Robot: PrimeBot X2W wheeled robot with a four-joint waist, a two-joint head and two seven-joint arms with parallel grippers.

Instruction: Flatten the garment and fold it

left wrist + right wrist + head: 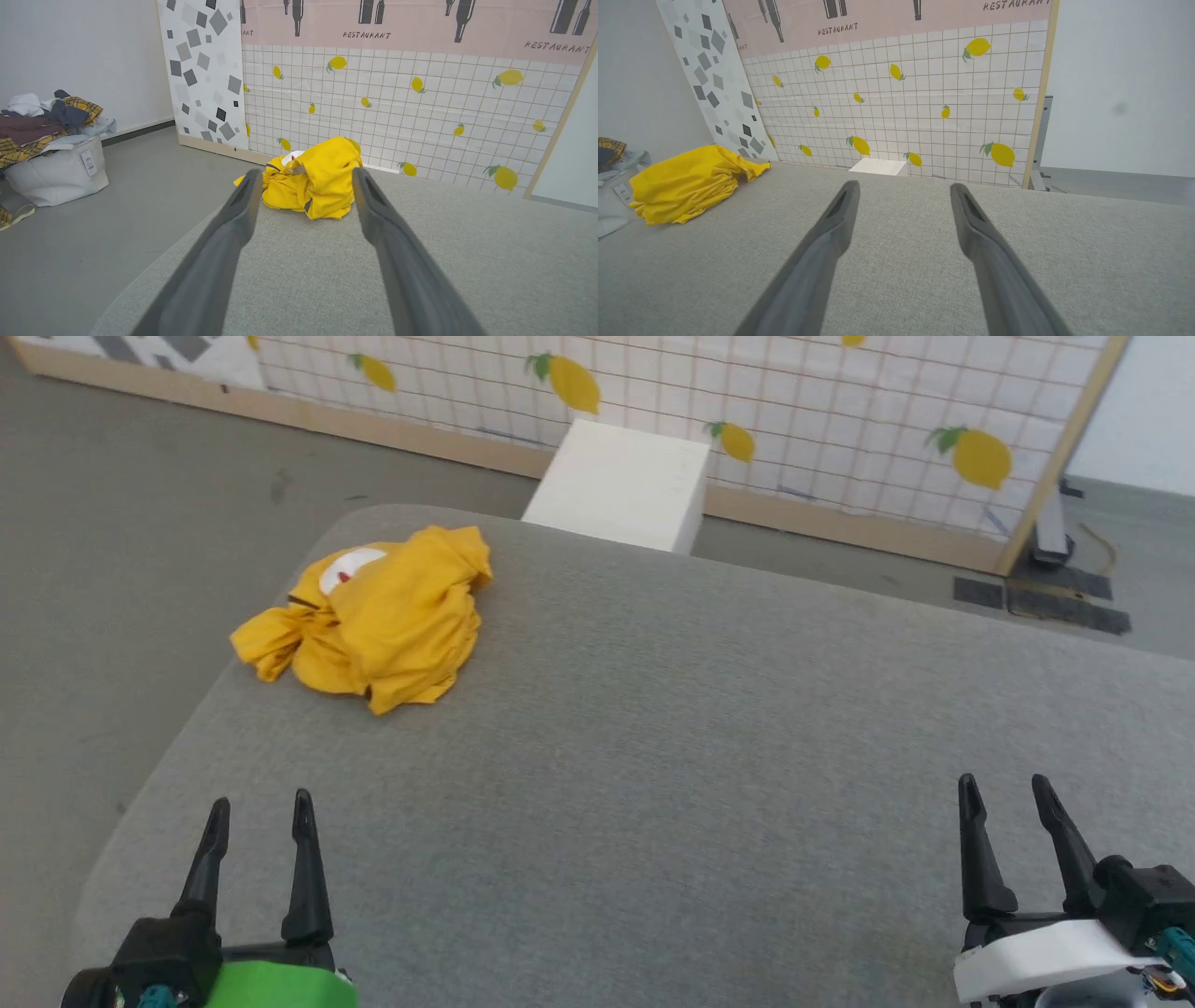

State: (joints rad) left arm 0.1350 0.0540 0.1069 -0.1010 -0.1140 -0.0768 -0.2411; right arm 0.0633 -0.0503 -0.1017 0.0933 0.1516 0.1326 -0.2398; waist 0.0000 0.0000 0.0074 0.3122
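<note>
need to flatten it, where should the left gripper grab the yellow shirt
Probably the loose corner jutting toward the robot from the shirt, reached from the near side by the left gripper; the rest is a bunched heap.

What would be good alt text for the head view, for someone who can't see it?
A crumpled yellow T-shirt lies near the far left corner of a grey fabric-covered surface. The left gripper and right gripper, both open and empty, sit at the bottom corners.

The garment point(383, 625), soft matt yellow cloth, is creasing on a table point(653, 756) wearing grey, finely woven fabric; a white box point(621, 481) is looking smooth and matt.
</note>
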